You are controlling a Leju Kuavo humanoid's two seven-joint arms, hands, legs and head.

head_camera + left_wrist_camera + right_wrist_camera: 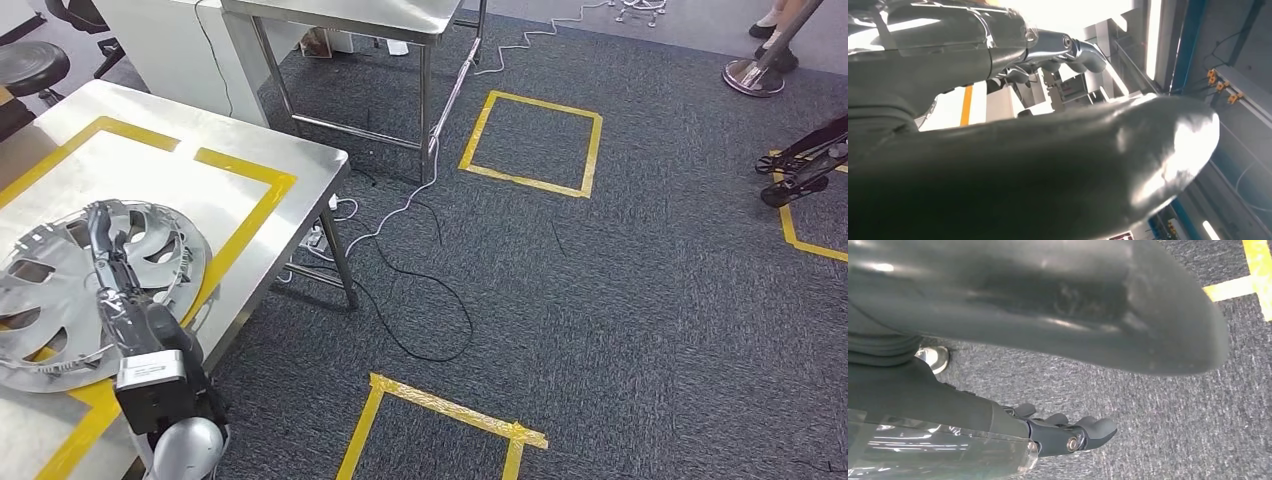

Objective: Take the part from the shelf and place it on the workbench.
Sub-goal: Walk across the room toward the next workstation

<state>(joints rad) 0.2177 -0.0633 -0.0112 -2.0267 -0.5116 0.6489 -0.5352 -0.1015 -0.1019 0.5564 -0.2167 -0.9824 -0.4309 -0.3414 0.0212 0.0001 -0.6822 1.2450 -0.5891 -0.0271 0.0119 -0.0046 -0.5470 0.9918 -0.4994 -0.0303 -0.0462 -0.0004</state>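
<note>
On the workbench: a silver, spoked wheel-cover part (70, 290) lies flat on the steel workbench (290, 165), at the left of the head view, partly over the yellow tape lines (245, 215) marked on the top.
Left hand: the left hand (105, 245) reaches out over the part, its dark fingers lying across the part's face and up to its far rim. Whether the fingers actually clasp the rim or only rest on it cannot be told.
Left wrist view: the thick grey thumb (1073, 165) takes up most of the picture, with shiny fingers (1068, 50) extended beyond it; the part itself cannot be made out here.
Right hand: seen in the right wrist view, the right hand (1063, 432) hangs above the carpet, fingers slightly curled and apart, holding nothing.
Floor: dark grey carpet (620, 290) with yellow tape squares; one square (533, 140) lies further out, another (440, 425) lies near the bottom edge of the head view.
Cables: a black cable (425, 320) loops on the carpet beside the workbench leg, and a white cable (400, 205) runs toward a second steel table (350, 15) behind.
Top right of the head view: a round metal stand base (752, 75) and, just beside it, a person's feet (775, 28).
</note>
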